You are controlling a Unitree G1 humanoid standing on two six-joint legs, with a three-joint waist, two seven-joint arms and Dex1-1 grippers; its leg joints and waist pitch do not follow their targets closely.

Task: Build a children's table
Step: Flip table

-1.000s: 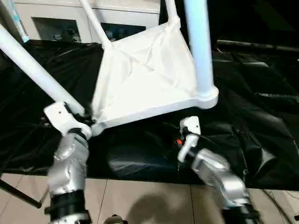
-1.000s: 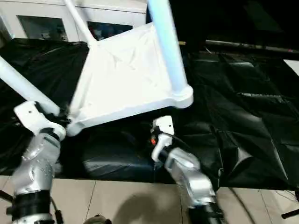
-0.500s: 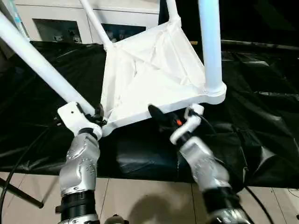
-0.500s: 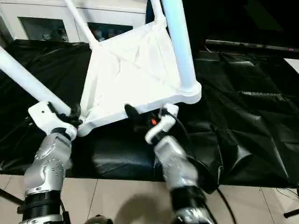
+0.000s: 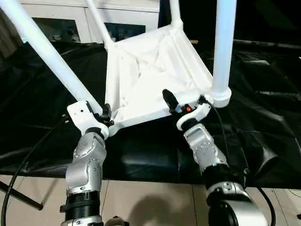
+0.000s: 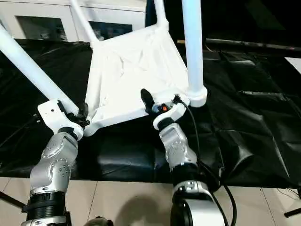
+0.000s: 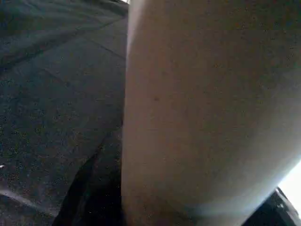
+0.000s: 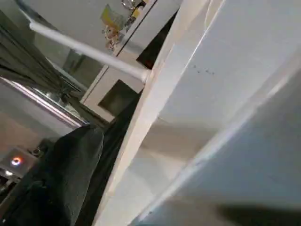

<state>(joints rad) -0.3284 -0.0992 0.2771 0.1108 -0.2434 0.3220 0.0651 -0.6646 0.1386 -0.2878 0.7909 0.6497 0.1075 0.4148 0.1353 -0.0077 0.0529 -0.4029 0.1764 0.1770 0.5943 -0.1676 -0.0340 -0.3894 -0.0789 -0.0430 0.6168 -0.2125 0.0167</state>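
Above the black table we hold the tabletop upside down: left gripper squeezes one leg, right gripper spreads wide at its edge to steady it.

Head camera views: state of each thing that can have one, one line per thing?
Tabletop: upside down, tilted, lifted off the black-draped table.
Legs: four fitted in the corner sockets; near right leg upright.
Left tool: closed on the near left leg by its socket.
Right tool: open, at the tabletop's near edge, holding nothing.
Cabinet: glass doors shut.
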